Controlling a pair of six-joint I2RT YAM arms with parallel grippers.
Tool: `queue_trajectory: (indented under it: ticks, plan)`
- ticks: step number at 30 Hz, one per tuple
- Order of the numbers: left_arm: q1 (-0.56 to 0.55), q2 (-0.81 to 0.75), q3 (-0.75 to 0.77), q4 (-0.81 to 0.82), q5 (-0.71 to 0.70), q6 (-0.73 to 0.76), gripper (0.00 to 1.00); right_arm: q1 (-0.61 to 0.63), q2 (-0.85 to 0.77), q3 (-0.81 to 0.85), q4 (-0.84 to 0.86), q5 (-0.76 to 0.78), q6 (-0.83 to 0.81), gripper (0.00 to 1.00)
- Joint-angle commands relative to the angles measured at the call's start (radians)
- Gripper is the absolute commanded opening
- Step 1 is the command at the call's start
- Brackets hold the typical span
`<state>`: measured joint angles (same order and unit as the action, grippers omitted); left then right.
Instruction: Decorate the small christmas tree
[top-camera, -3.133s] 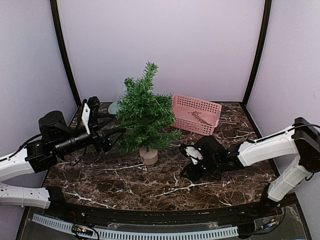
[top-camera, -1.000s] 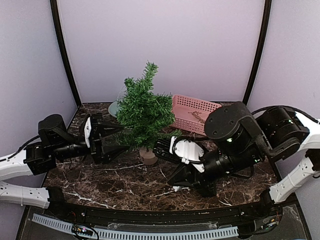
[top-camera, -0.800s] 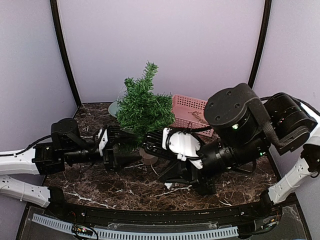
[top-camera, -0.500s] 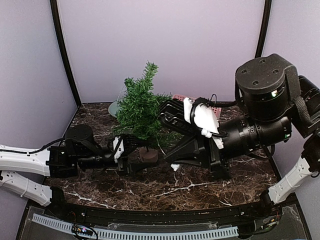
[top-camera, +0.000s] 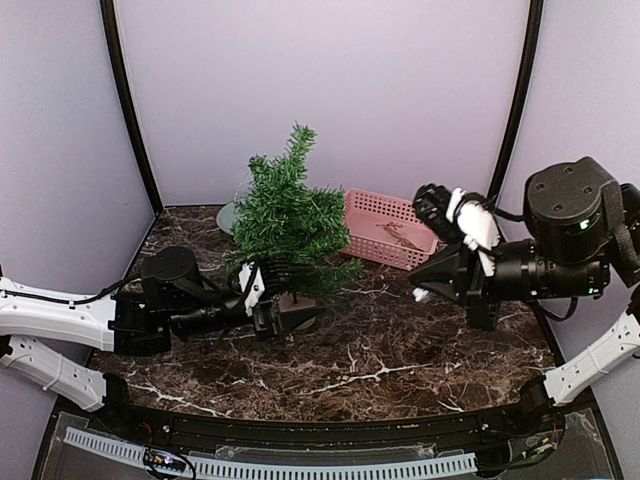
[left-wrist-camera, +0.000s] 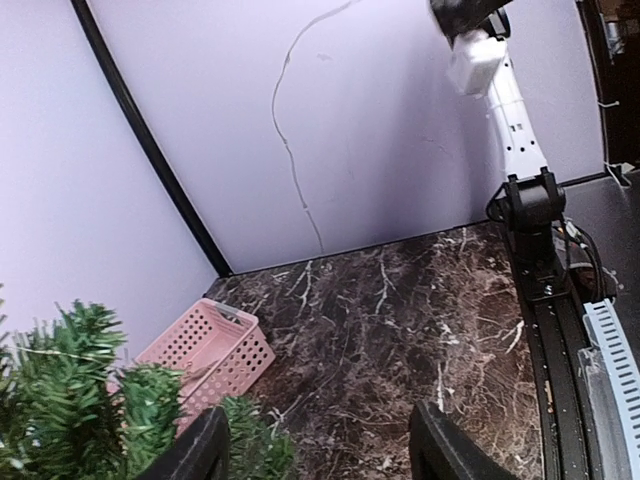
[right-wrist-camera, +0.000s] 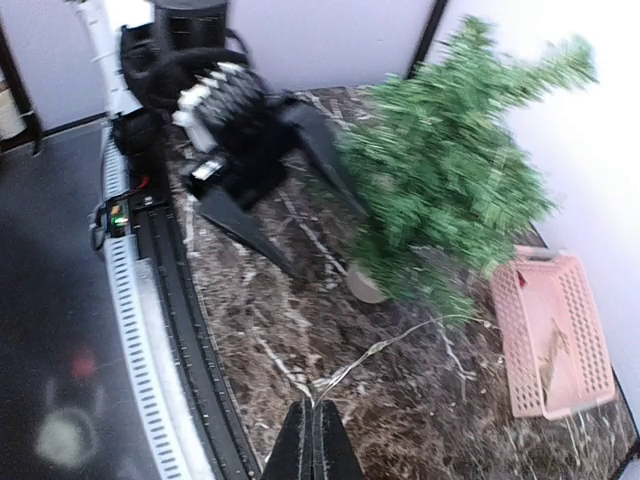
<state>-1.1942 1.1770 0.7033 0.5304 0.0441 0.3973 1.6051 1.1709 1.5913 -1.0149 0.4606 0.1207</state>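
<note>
Tree (top-camera: 288, 215): upright on marble table (top-camera: 380, 360), a little toward 9 o'clock of table centre in top view; tan base shows below low branches, partly hidden by left gripper.
Left gripper (top-camera: 281, 311): raised above table, its tips overlapping base in top view; whether touching tree cannot be told from above. In left wrist view (left-wrist-camera: 318, 420), fingers spread wide, bare marble between them, needles at 9 o'clock of frame.
Right gripper (top-camera: 424, 291): raised above table, at 3 o'clock of tree, well apart from it, tips aimed toward 9 o'clock. In right wrist view (right-wrist-camera: 313, 430), fingers pressed together, pinching end of strand.
Strand (right-wrist-camera: 385, 345): thin, pale, wire-like; hangs free from pinched tips, clear of branches.
Basket (top-camera: 392, 229): pink, perforated, at 2 o'clock of tree, its near corner just beside branch tips; small brownish twig-like item (top-camera: 398, 236) inside, too small to identify.
</note>
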Motion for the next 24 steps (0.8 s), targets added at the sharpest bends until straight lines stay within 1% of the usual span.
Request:
queue_trajectory:
  ticks: [1,2,4,6,8,10,12,15,16,19,24]
  plan:
    - [-0.002,-0.077,-0.009,0.024,-0.121,-0.003,0.64,-0.056,-0.152,-0.083,0.064,0.307,0.209,0.0]
    - [0.0,-0.081,-0.009,0.018,-0.142,-0.005,0.64,-0.06,-0.177,-0.089,0.061,0.359,0.239,0.0]
    - [0.005,-0.09,-0.008,0.007,-0.161,-0.008,0.64,-0.063,-0.218,-0.091,0.07,0.441,0.246,0.0]
    - [0.01,-0.094,-0.006,0.001,-0.166,-0.014,0.64,-0.065,-0.239,-0.084,0.1,0.483,0.206,0.0]
    - [0.013,-0.09,-0.005,-0.004,-0.162,-0.013,0.64,-0.065,-0.237,-0.059,0.138,0.491,0.14,0.0]
    - [0.014,-0.081,0.001,-0.006,-0.154,-0.006,0.64,-0.065,-0.205,-0.02,0.166,0.458,0.068,0.0]
    - [0.015,-0.069,0.01,-0.006,-0.145,-0.001,0.64,-0.066,-0.152,0.033,0.152,0.406,0.017,0.0]
    - [0.015,-0.058,0.024,-0.006,-0.129,0.003,0.64,-0.065,-0.056,0.103,0.096,0.299,-0.038,0.0]
    - [0.015,-0.057,0.029,-0.003,-0.125,0.004,0.64,-0.065,-0.025,0.124,0.068,0.239,-0.059,0.0]
    - [0.015,-0.063,0.033,-0.001,-0.099,0.011,0.63,-0.057,0.05,0.143,0.043,0.109,-0.092,0.0]
    - [0.015,-0.086,0.026,-0.007,-0.052,0.017,0.64,0.023,0.146,0.184,0.03,0.047,-0.145,0.0]
